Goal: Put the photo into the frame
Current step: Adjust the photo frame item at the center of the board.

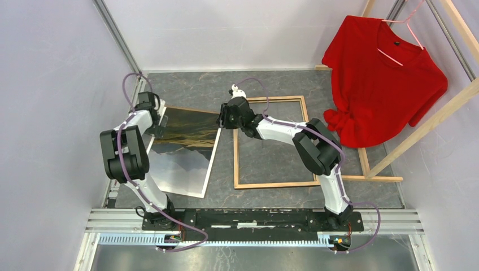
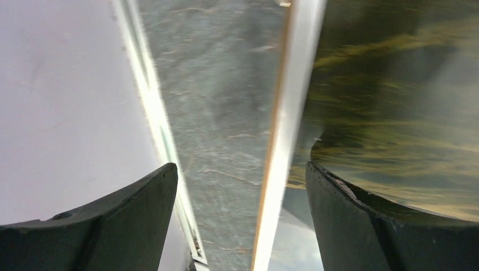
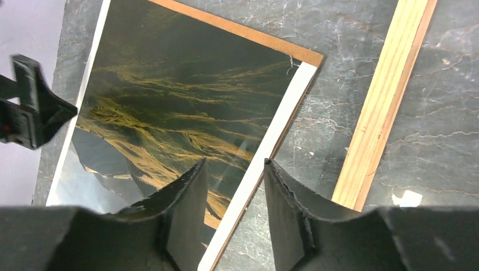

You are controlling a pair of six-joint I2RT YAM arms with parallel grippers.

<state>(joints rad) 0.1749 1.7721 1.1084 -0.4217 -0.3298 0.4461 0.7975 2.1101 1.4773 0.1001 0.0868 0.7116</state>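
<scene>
Both open | left gripper [image 2: 240, 169] spans photo [image 2: 395, 84] left edge | right gripper [image 3: 233, 164] above its right edge

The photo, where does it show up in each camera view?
Top external: photo lies left of centre.
Left wrist: photo fills the right side.
Right wrist: photo covers left and centre.
Shared landmark: the grey marbled table.

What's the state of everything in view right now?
Photo: flat on board, outside frame.
Board: lying flat under photo.
Frame: empty, lying flat, wood side up.
Left hand: open, over photo's left edge.
Right hand: open, over photo's right edge.
Shirt: hanging.
</scene>
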